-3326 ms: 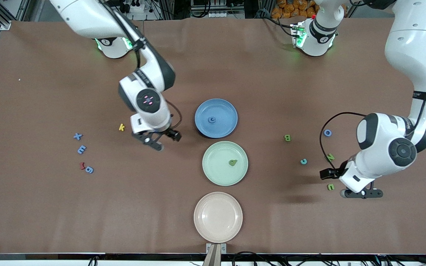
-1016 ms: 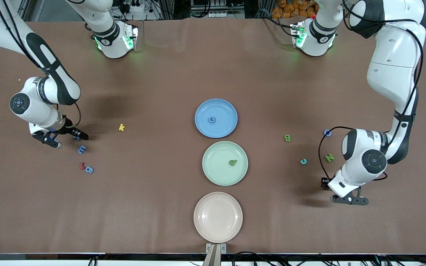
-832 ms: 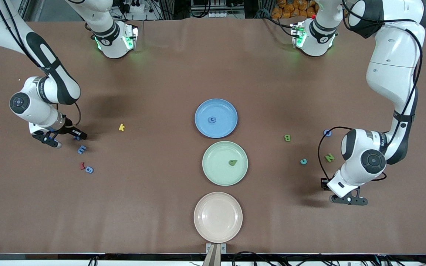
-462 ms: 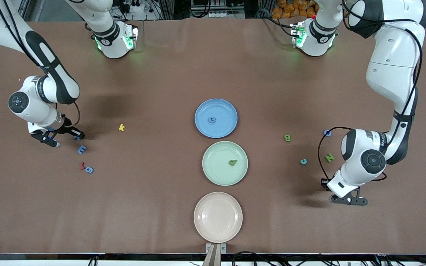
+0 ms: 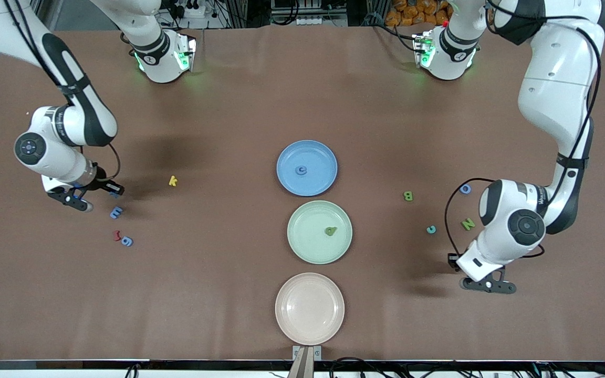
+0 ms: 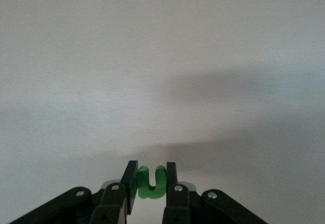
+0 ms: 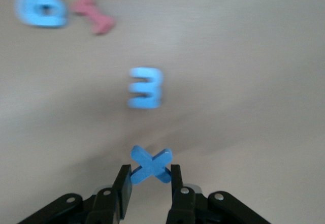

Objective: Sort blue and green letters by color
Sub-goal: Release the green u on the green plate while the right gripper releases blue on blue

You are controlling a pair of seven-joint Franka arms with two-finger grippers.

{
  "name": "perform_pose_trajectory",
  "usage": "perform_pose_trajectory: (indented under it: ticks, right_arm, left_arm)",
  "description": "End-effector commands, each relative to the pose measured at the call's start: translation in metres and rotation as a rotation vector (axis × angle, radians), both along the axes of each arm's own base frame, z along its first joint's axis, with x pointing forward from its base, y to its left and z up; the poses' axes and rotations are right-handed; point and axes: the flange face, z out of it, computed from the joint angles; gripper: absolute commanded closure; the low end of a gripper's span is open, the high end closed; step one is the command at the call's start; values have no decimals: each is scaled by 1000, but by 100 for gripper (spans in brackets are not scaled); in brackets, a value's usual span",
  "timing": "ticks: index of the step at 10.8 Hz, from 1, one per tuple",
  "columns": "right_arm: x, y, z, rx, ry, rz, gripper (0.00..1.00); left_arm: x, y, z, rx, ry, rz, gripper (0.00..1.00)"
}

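I have the right gripper (image 7: 147,183) clamped on the small flat blue X letter (image 7: 151,164) near the blue E letter (image 5: 116,212) at its end of the brown table (image 5: 229,294), while my left gripper (image 6: 150,191) pinches the little green u-shaped letter (image 6: 152,182) over its own end.

A blue plate (image 5: 315,152), a green plate (image 5: 302,247), a pink plate (image 5: 309,308), a yellow k (image 5: 173,181) and a red squiggle (image 5: 116,235) sit on the brown table (image 5: 229,273).
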Motion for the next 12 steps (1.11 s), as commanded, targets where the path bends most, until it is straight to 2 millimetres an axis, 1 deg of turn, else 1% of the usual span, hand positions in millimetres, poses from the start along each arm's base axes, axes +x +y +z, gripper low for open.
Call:
perform_pose_trajectory:
  ticks: [1, 2, 3, 4, 5, 6, 7, 8, 9, 10, 11, 12]
  right_arm:
    - [5, 86, 23, 22, -25, -19, 100]
    - [4, 119, 27, 46, -29, -29, 100]
    - [5, 157, 32, 58, -41, -38, 100]
    - [2, 199, 36, 62, -51, -47, 100]
    - [-1, 235, 41, 68, -64, -48, 100]
    - [-10, 272, 42, 72, -67, -41, 100]
    - [-20, 304, 39, 74, -63, -45, 100]
    - [-27, 330, 39, 80, -66, -42, 100]
    - [-33, 359, 38, 87, -67, -41, 100]
    - [-40, 391, 37, 99, -70, -47, 100]
    - [-41, 422, 37, 115, -77, -69, 100]
    - [-45, 449, 34, 128, -77, -84, 100]
  left_arm:
    - [-24, -82, 55, -53, 20, 46, 100]
    - [-32, -113, 60, -86, 22, 105, 100]
    - [-42, -142, 56, -96, 28, 155, 100]
    - [-59, -185, 53, -102, 37, 154, 100]
    - [-79, -228, 48, -102, 40, 162, 100]
    - [-91, -256, 43, -120, 33, 179, 100]
    - [-98, -275, 43, -158, 6, 181, 100]
    - [-100, -283, 36, -181, 2, 185, 100]
    - [-106, -299, 27, -218, -18, 172, 100]
    - [-117, -316, 16, -233, -12, 188, 100]
    - [-118, -320, 5, -248, -13, 202, 100]
    - [-125, -332, -2, -275, -22, 205, 100]
